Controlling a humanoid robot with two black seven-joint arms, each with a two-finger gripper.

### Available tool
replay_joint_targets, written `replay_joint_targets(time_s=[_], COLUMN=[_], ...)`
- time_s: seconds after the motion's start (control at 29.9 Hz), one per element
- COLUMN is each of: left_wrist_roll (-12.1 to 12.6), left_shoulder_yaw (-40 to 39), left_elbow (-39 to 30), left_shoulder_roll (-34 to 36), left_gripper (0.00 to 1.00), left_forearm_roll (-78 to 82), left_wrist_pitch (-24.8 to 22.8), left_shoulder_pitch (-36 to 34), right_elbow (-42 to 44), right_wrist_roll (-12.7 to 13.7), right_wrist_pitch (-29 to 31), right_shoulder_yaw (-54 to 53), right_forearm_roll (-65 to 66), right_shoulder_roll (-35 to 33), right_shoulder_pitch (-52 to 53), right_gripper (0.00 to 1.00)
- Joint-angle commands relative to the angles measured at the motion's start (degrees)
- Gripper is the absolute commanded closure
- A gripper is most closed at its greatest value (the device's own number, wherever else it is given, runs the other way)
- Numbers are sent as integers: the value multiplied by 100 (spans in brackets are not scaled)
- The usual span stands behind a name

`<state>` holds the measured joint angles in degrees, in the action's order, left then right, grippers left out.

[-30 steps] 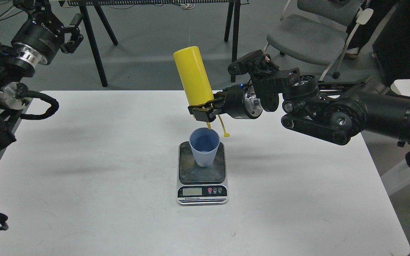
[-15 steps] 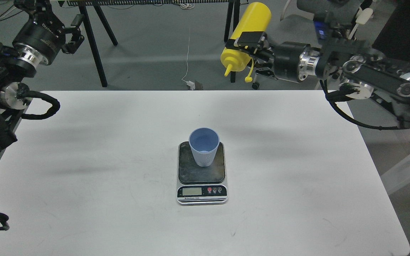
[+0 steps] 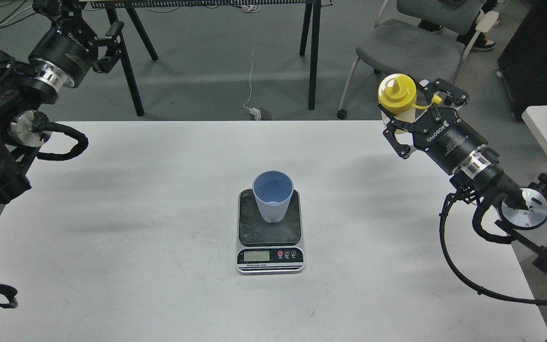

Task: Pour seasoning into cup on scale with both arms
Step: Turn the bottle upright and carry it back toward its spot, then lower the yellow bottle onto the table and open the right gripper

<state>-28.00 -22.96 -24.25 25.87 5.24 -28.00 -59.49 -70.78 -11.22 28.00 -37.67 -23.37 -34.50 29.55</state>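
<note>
Seasoning bottle (image 3: pixel 397 94): yellow, nozzle up, clenched in the right gripper (image 3: pixel 404 118) over the desk's (image 3: pixel 112 237) far right corner, well apart from the cup.
Cup (image 3: pixel 273 195): light blue, upright on the scale (image 3: pixel 269 230), mid-desk.
Left gripper (image 3: pixel 105 45): raised far left, holding nothing; its fingers are spread wide.
Step, as judged: pour finished, bottle being put away.
Next move calls for lowering it upright to the desk, then releasing.
Change: half a second ago the bottle was tilted nozzle-down beyond the far edge; a second ago it was inverted over the cup.
</note>
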Motion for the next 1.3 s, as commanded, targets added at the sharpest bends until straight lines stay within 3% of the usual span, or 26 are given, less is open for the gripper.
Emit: replay_joint_targets(time_s=[0.0,0.2,0.37,0.9,1.27], left_wrist_roll=[0,0,0,0,0], left_shoulder_yaw=[19,37,37,46,46], left_elbow=[-1,-1,-1,-1,-36], left_shoulder_roll=[59,103,103,111,138], left_gripper=[3,3,3,3,3], left_forearm_roll=[3,4,4,82,91], left_wrist_pitch=[0,0,0,0,0], left_shoulder_pitch=[8,17,8,-1,-1], right_elbow=[-558,-1060,-877,47,513], right_wrist_roll=[-257,-671,-706,-724,-706], right_wrist_pitch=[0,0,0,0,0], right_shoulder_yaw=[-636,-1400,-1718,-1604,-1595], right_forearm_roll=[-54,-1,8,43,104], right_shoulder_roll=[57,57,92,1023,1235], right_shoulder_pitch=[-966,-2451,-3077,-2638,-2559], right_gripper=[70,69,68,67,66])
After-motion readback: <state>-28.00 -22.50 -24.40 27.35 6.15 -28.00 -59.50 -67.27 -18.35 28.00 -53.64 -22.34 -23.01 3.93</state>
